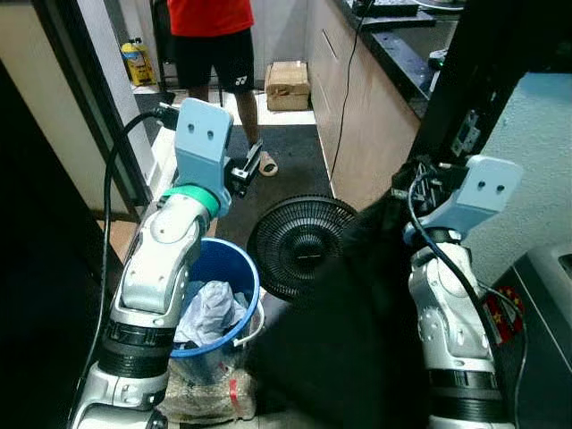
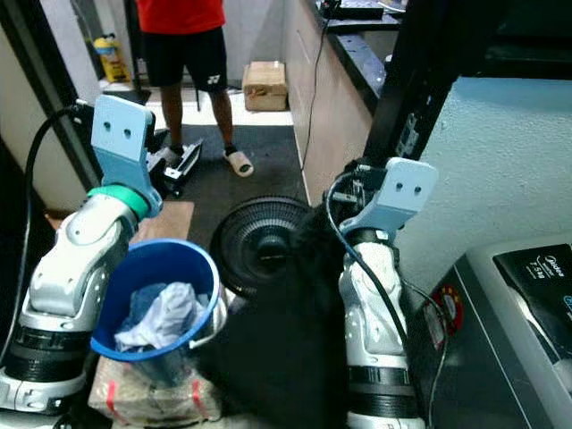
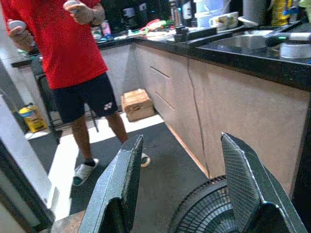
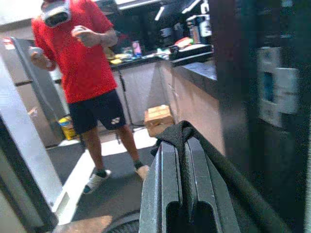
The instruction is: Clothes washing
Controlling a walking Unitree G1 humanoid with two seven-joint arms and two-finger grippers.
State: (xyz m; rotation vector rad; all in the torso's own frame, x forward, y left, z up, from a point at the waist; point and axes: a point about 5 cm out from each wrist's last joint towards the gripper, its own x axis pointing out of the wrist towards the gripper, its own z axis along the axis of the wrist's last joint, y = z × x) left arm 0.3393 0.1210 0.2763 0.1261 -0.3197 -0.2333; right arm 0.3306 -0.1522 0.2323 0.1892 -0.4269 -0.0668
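My right gripper is shut on a black garment, which hangs from the fingers as a long dark drape in front of the right arm. A fold of it bunches over the fingertips in the right wrist view. At the lower left, below my left arm, a blue bucket holds pale crumpled clothes. My left gripper is raised above the bucket, open, with nothing between its fingers. The grey washing machine is at the far right, beside the right arm.
A black floor fan stands just beyond the bucket, partly behind the garment. A person in a red shirt stands farther down the narrow kitchen aisle. A cardboard box lies by the counter cabinets on the right.
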